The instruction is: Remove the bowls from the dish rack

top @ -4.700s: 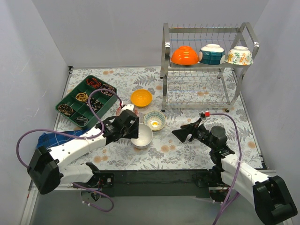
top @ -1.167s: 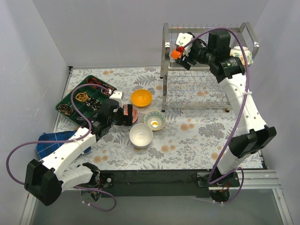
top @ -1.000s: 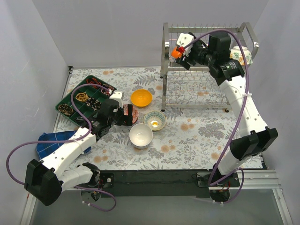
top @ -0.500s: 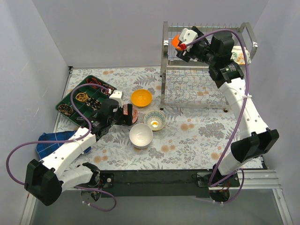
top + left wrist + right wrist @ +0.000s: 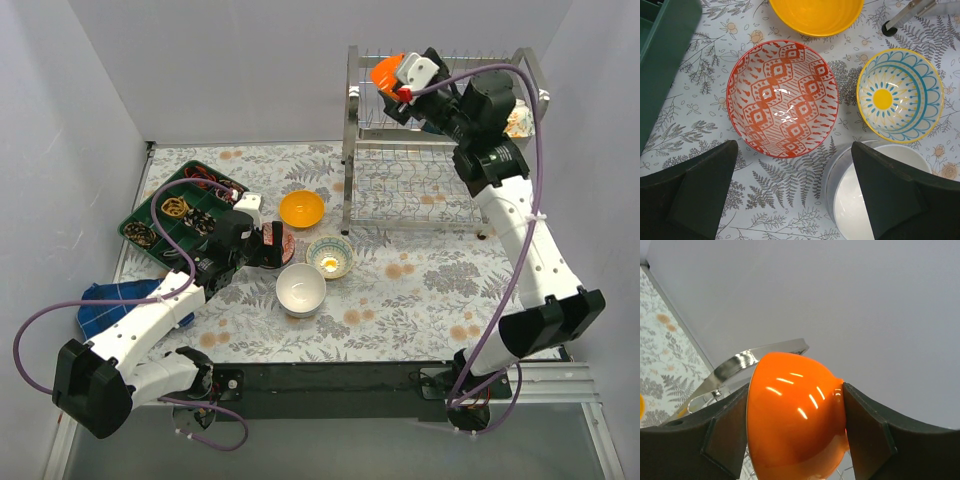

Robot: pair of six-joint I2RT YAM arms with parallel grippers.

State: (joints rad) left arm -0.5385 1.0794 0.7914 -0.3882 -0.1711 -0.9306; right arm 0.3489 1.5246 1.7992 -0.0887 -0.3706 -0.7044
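The right gripper (image 5: 402, 82) clamps the orange bowl (image 5: 384, 70) above the dish rack's (image 5: 440, 190) top left corner, clear of its wires for carrying off. Left of the rack, the left gripper (image 5: 270, 245) hangs spread wide.

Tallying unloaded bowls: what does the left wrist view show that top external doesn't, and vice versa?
Left wrist only: the whole red-patterned bowl, mostly hidden under the left pincer from above. Top external only: the right pincer shut on the orange bowl at the top of the dish rack. Both: the yellow bowl, teal-and-yellow bowl and white bowl on the table.
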